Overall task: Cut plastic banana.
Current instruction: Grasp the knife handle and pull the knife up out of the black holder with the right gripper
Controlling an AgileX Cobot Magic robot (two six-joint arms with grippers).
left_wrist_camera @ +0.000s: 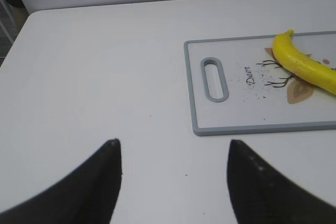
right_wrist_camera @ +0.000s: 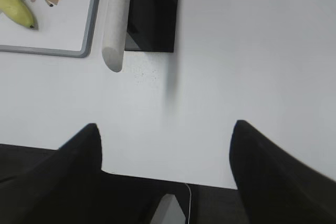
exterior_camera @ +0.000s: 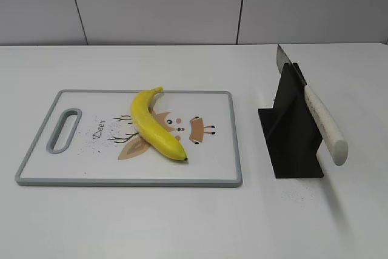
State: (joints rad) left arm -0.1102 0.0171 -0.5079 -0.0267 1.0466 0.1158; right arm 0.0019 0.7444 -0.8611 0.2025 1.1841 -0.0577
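Nearest to me, both arms idle over bare tabletop. My left end effector hangs with its jaws spread wide and nothing between them, well short of the cutting board and off its handle-slot end. My right end effector is likewise gaping and empty, on the side of the black knife stand away from the board, the pale knife handle jutting toward it.

Next out, that knife leans in the stand, blade up, handle slanting down toward me, just beside the board's other short edge.

On the board itself lies the plastic banana, curved across the deer drawing, dark tip toward my edge of the board, stem toward the far edge. It's whole, untouched.

My read: glossy hollow-looking plastic, so light, stiff and slick; likely to skate or roll under a blade. I'd pin it near one end with the left, leaving the middle clear, and take the knife by its handle, which looks easy to reach.
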